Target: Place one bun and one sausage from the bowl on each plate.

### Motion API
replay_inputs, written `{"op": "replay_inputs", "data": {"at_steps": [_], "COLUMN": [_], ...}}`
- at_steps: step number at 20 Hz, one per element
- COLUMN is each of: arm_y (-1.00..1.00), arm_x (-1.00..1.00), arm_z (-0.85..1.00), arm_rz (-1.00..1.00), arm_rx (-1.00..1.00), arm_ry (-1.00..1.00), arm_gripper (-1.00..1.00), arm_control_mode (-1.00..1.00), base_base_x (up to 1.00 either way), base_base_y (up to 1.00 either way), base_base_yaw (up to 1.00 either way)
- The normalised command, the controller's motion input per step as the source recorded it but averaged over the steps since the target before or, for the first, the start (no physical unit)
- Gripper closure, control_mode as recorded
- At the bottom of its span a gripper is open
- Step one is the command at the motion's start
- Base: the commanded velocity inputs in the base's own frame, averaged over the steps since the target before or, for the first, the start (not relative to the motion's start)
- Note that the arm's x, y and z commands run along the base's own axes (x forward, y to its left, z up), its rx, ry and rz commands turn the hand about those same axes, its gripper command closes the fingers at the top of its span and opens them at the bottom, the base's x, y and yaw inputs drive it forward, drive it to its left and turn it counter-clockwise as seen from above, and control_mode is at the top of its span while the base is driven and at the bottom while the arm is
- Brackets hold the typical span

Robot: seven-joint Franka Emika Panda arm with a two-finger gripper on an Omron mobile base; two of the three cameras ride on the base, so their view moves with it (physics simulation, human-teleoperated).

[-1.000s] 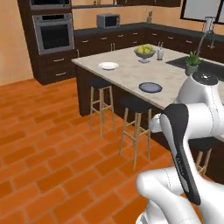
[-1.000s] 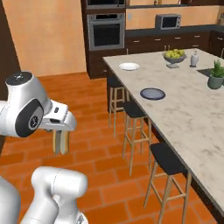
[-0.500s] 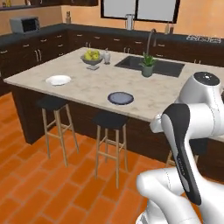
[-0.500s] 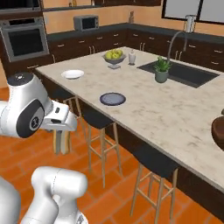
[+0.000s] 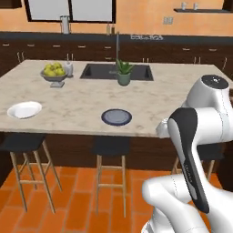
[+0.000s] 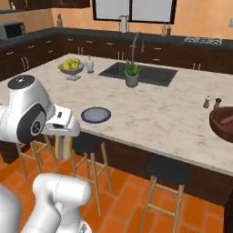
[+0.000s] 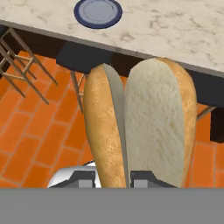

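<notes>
The marble island counter spans the scene, with stools tucked under its near edge and orange tiled floor in front. On it, the dark blue-grey plate sits close to the near edge, around the middle; the white plate lies well apart at the near left end, and the brown bowl sits far off to the right, near the salt and pepper shakers. In the hand view the gripper is clenched on a split bun, which stands up from the fingertips and hangs out over the floor, short of the counter's near edge. The step in hand looks like carrying this bun to a plate, probably the dark one, which lies ahead at the top of the hand view. To do it well, I would lift the bun clear above the counter's edge before moving in, then lower it over the plate's middle and let go low so it does not roll off the shallow rim. Room is generous: the potted plant, sink and grey fruit bowl all sit well behind the plate. The edge and the stools below are the only things close to the path.
</notes>
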Motion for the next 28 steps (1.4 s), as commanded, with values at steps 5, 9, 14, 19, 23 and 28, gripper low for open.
{"op": "replay_inputs", "data": {"at_steps": [5, 9, 14, 19, 23, 28], "arm_y": [0.00, 0.00, 0.00, 0.00, 0.00, -0.05], "arm_x": [0.00, 0.00, 0.00, 0.00, 0.00, 1.00], "arm_z": [0.00, 0.00, 0.00, 0.00, 0.00, -0.22], "arm_rz": [0.00, 0.00, 0.00, 0.00, 0.00, 0.01], "arm_rx": [0.00, 0.00, 0.00, 0.00, 0.00, 0.02], "arm_ry": [0.00, 0.00, 0.00, 0.00, 0.00, 0.00], "arm_gripper": [1.00, 1.00, 1.00, 1.00, 1.00, 1.00], "arm_control_mode": [1.00, 1.00, 1.00, 1.00, 1.00, -1.00], "base_base_x": [0.70, 0.46, 0.32, 0.73, 0.79, 0.00], "base_base_y": [0.85, 0.99, 0.77, 0.01, -0.01, 0.00], "base_base_yaw": [-0.65, -0.47, -0.20, 0.03, 0.04, 0.00]}}
